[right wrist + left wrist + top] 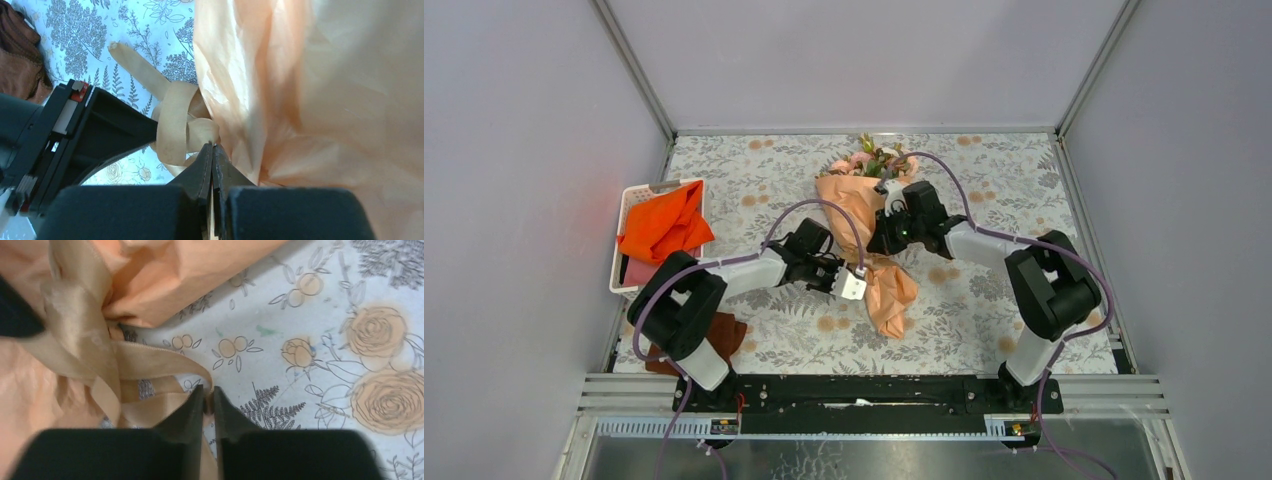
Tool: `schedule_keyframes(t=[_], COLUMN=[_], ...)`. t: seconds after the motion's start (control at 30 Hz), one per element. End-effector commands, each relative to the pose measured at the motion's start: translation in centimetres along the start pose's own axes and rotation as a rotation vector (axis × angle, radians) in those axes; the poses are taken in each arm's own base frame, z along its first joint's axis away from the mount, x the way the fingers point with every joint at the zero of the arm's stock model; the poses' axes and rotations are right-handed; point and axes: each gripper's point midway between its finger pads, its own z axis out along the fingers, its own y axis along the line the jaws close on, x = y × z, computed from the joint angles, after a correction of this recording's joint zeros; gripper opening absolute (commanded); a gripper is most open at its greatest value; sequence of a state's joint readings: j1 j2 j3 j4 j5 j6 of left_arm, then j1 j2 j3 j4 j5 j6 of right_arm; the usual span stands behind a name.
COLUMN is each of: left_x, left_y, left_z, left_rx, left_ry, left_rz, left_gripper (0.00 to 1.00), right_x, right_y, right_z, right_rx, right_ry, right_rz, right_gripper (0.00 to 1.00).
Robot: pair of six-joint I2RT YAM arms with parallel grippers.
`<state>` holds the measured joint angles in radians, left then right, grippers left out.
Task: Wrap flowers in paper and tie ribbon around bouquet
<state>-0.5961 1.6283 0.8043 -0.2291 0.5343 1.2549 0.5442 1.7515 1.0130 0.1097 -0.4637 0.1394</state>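
The bouquet lies mid-table, with the pink flowers [873,160] at its far end. The peach paper [852,203] tapers toward a crumpled tail [892,297]. The tan ribbon [80,325] is looped and crossed around the narrow waist of the paper [190,275]. My left gripper [208,389] is shut on a loop of that ribbon just above the cloth; from above it [842,274] sits on the waist's left side. My right gripper [213,145] is shut on another part of the ribbon [172,120], right against the paper [325,100]. From above, this gripper [882,242] comes in from the right.
A white basket [636,196] holding a bright orange cloth [664,226] stands at the left edge. A dark brown cloth [724,335] lies by the left arm's base. A floral tablecloth [984,170] covers the table, and grey walls enclose three sides.
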Motion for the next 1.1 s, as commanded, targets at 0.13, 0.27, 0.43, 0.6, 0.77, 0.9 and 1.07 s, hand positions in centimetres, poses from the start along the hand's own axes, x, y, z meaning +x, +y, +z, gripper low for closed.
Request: schedule_keyframes(t=[0.13, 0.27, 0.43, 0.6, 0.77, 0.9, 1.07], left_x=[0.1, -0.5, 0.9, 2.7, 3.6, 2.6, 3.9], left_y=[3.0, 4.3, 4.6, 5.8, 6.4, 6.5, 6.3], left_z=[-1.0, -3.1, -4.4, -4.7, -4.6, -4.3, -4.0], left_rx=[-0.137, -0.154, -0.166, -0.217, -0.234, -0.222, -0.234], left_ry=[0.041, 0.003, 0.010, 0.023, 0.033, -0.003, 0.042], left_rz=[-0.024, -0.161, -0.263, -0.313, -0.231, -0.181, -0.153], left_gripper=[0.00, 0.00, 0.00, 0.00, 0.00, 0.00, 0.00], right_x=[-2.4, -1.2, 0.6, 2.2, 2.0, -0.2, -1.2], right_y=[-1.0, -2.5, -4.7, -6.6, -7.1, -6.6, -7.9], right_z=[-3.0, -4.3, -5.2, -6.6, -7.2, -7.5, -8.8], right_rx=[0.041, 0.076, 0.142, 0.196, 0.219, 0.197, 0.295], right_ry=[-0.128, -0.146, -0.120, -0.115, -0.123, -0.158, -0.175], right_rz=[0.059, 0.121, 0.178, 0.261, 0.271, 0.223, 0.191], right_gripper=[0.00, 0.00, 0.00, 0.00, 0.00, 0.00, 0.00])
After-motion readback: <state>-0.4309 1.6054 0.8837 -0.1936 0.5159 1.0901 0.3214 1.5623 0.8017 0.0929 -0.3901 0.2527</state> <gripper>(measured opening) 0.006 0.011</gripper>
